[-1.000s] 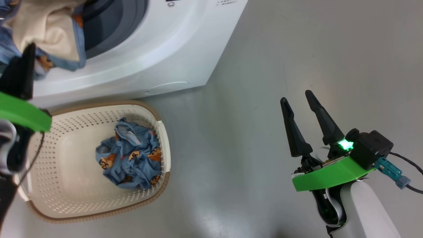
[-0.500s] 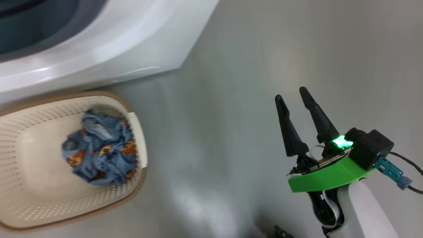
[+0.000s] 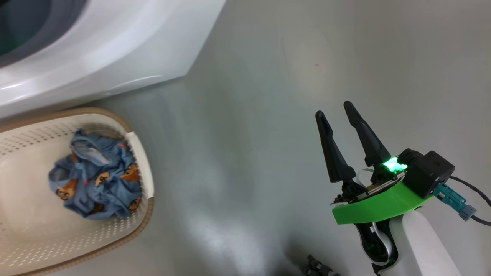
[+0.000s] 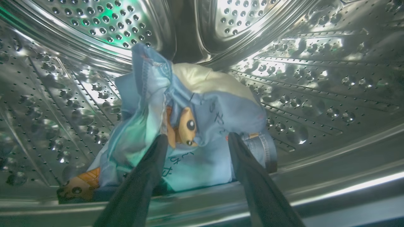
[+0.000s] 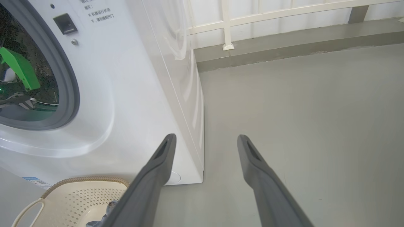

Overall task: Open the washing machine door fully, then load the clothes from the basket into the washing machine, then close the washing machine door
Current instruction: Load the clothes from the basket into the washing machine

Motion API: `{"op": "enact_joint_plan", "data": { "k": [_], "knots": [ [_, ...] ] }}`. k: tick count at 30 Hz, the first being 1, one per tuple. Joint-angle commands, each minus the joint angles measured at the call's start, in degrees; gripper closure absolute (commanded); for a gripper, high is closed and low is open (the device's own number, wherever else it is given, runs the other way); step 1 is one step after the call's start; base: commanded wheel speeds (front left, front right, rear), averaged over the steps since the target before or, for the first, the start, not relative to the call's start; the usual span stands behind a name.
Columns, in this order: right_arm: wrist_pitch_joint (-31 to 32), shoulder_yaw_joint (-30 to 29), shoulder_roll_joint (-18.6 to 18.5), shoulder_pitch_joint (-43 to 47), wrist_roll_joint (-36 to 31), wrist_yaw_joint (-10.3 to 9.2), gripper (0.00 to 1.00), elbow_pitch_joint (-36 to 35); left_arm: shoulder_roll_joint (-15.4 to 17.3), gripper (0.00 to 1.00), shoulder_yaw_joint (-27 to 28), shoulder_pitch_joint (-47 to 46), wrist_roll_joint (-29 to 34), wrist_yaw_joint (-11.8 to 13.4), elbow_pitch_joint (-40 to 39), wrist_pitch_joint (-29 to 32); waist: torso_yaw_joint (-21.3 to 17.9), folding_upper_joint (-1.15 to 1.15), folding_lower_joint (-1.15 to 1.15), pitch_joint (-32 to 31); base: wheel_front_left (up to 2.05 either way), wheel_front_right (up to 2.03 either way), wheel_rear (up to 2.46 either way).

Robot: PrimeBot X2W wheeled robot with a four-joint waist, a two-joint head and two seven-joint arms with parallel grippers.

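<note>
Left gripper [image 4: 198, 137] inside washing machine [image 3: 96, 57] drum [image 4: 315, 78], fingers [image 4: 148, 176] spread, holding nothing; blue bear-print garment [image 4: 195, 104] slumped just beyond them near the lip. Likely risk: fabric snags a finger on withdrawal and drags out. Head view adds what that wrist view lacks: more clothes [image 3: 96, 176] in basket [image 3: 142, 161]. Right wrist view adds the left arm's green bracket [image 5: 19, 67] inside the opening. Right gripper [image 3: 333, 109] wide open, empty, over floor [image 3: 249, 134]

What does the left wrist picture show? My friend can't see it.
A crumpled blue bundle of clothes with orange bear faces lies inside the shiny, hole-dotted steel drum. The left gripper reaches in from the bottom, its two dark fingers spread open in front of the bundle.
</note>
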Motion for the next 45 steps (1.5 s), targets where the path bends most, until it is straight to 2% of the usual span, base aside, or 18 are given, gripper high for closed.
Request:
{"op": "enact_joint_plan", "data": {
  "k": [1, 12, 22, 30, 45],
  "knots": [
    [-0.3, 0.9, 0.0, 0.7, 0.2, 0.09, 0.00, -1.1, 1.5, 0.00, 1.0, -1.2, -0.7, -0.5, -0.1, -1.3, 1.5, 0.00, 0.00, -0.9, 0.00, 0.00, 0.00],
    [-0.3, 0.1, 0.0, -0.9, -1.5, 0.09, 0.00, 1.3, -1.7, 0.00, 0.8, 5.3, -3.1, -2.4, 2.0, -10.3, 5.2, 0.00, 0.00, -5.7, 0.00, 0.00, 0.00],
    [-0.3, -1.2, 0.0, -1.0, -3.0, 0.09, 0.00, 3.5, -3.4, 0.00, 1.0, 14.9, -4.2, -2.7, -1.2, -16.4, 9.0, 0.00, 0.00, -12.1, 0.00, 0.00, 0.00],
    [-0.3, -1.6, 0.0, -0.3, -3.9, 0.09, 0.00, 6.2, -4.4, 0.00, 3.8, 24.6, -3.0, -0.7, -8.9, -17.1, 11.6, 0.00, 0.00, -19.0, 0.00, 0.00, 0.00],
    [-0.3, -2.5, 0.0, 2.1, -5.1, 0.09, 0.00, 10.2, -6.2, 0.00, 11.7, 46.7, 1.4, 4.9, -28.3, -17.1, 15.8, 0.00, 0.00, -30.0, 0.00, 0.00, 0.00]
  ]
}}
